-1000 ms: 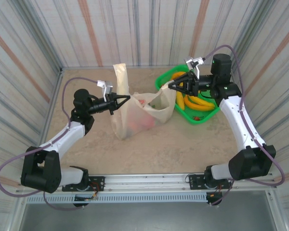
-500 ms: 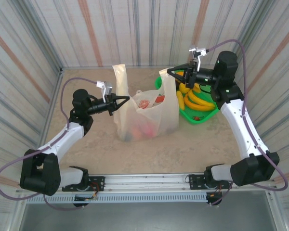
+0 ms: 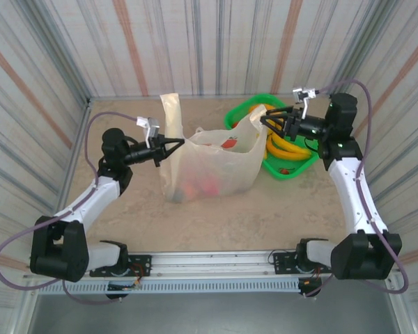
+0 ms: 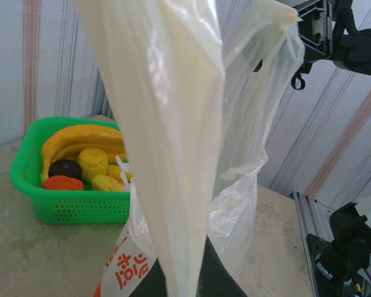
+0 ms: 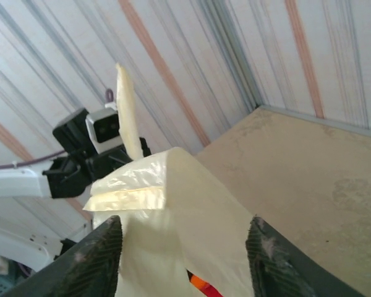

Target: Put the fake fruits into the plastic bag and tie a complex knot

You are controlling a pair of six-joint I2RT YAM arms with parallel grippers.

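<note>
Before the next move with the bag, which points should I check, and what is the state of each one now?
1. Left hand shut on one handle of the bag: ok.
2. Right hand gripping the other handle: not ok; its fingers stand apart, the handle loose between them.
3. All fruits in the bag: not ok; bananas and others lie in the basket.
4. Bag standing on the table: ok.
5. Knot tied: not ok; the handles are apart.
</note>
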